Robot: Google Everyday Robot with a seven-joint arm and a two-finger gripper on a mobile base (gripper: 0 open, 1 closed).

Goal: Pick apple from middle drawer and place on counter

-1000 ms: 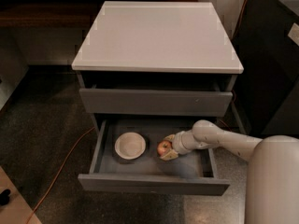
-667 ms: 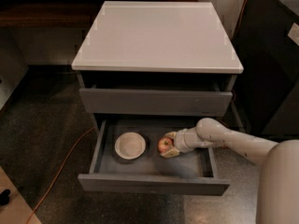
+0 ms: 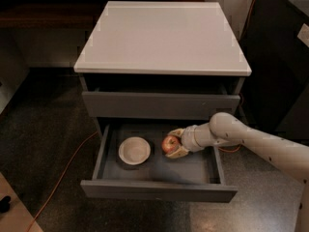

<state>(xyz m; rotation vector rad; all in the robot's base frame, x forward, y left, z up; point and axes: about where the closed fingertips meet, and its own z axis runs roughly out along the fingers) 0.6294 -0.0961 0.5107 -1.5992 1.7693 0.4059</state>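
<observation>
The middle drawer point(image 3: 159, 190) is pulled open under the counter point(image 3: 164, 37). Inside it, the small red apple point(image 3: 169, 143) sits right of centre. My gripper point(image 3: 175, 143) reaches in from the right, with one cream finger behind the apple and one in front of it, closed against its sides. The apple looks held just above the drawer floor. The arm point(image 3: 251, 141) stretches off to the lower right.
A round cream bowl point(image 3: 134, 150) lies in the same drawer, left of the apple. The top drawer point(image 3: 159, 105) is closed above. An orange cable point(image 3: 63, 173) runs over the dark floor at left. A dark cabinet point(image 3: 280, 57) stands at right.
The arm has swung so its elbow sits farther right and lower. The gripper stays on the apple, which has shifted slightly up and back in the drawer.
</observation>
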